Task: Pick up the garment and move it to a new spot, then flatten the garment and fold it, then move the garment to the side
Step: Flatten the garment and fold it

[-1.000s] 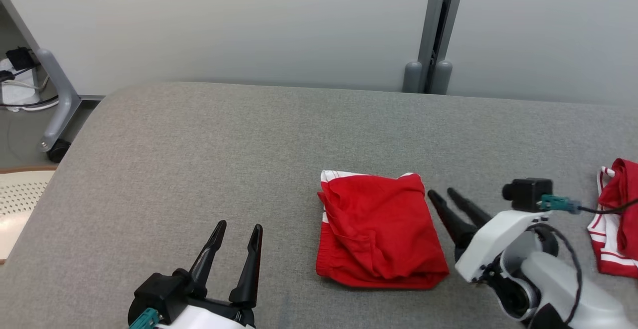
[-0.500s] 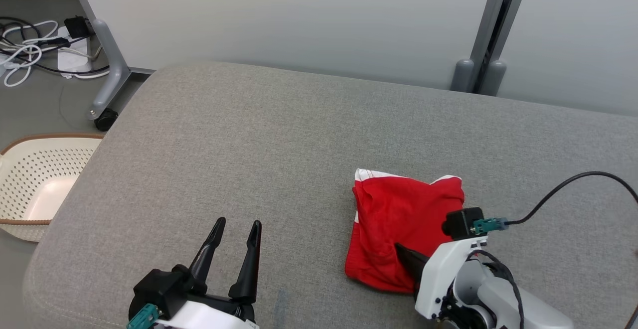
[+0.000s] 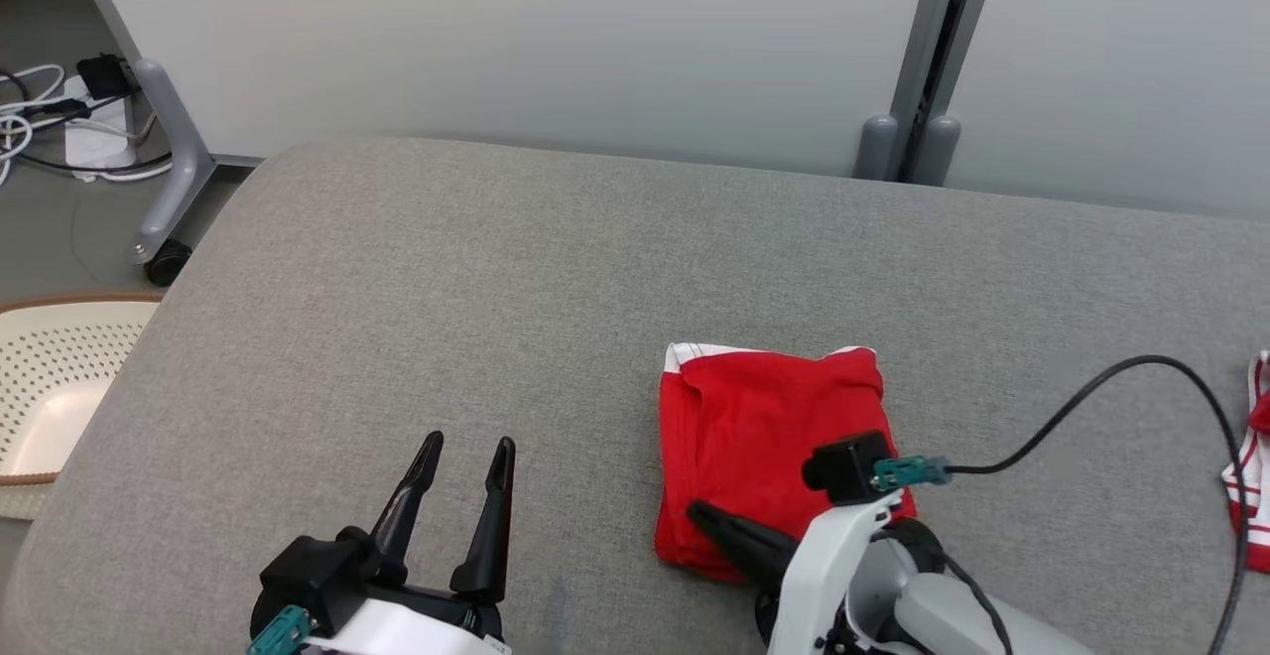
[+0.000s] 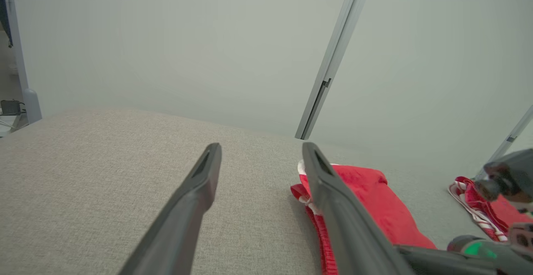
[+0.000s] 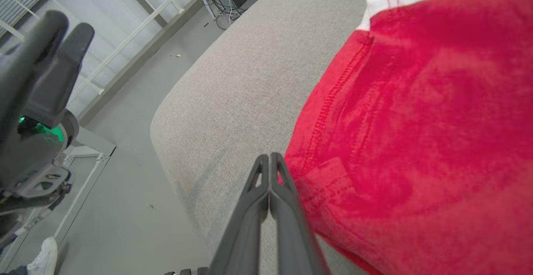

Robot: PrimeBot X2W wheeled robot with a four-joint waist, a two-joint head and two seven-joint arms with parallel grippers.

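Observation:
A folded red garment [image 3: 769, 427] with a white band along its far edge lies on the grey padded table [image 3: 496, 268]. My right gripper [image 3: 698, 513] is shut, fingers pressed together with nothing between them. It reaches leftward low over the garment's near left corner. In the right wrist view the shut fingers [image 5: 270, 156] end just beside the garment's [image 5: 416, 121] stitched hem, over bare table. My left gripper [image 3: 468, 442] stands open and empty at the lower left, apart from the garment [image 4: 374, 200], as its own view [image 4: 261, 148] also shows.
Another red and white garment [image 3: 1252, 476] lies at the table's right edge. A cream perforated basket [image 3: 50, 377] sits on the floor to the left, with cables [image 3: 40, 119] behind it. A person's white shoe [image 5: 41, 258] shows on the floor.
The right gripper has shut and swung from the garment's right side across to its near left corner. The head camera has shifted. The left gripper stays open and still.

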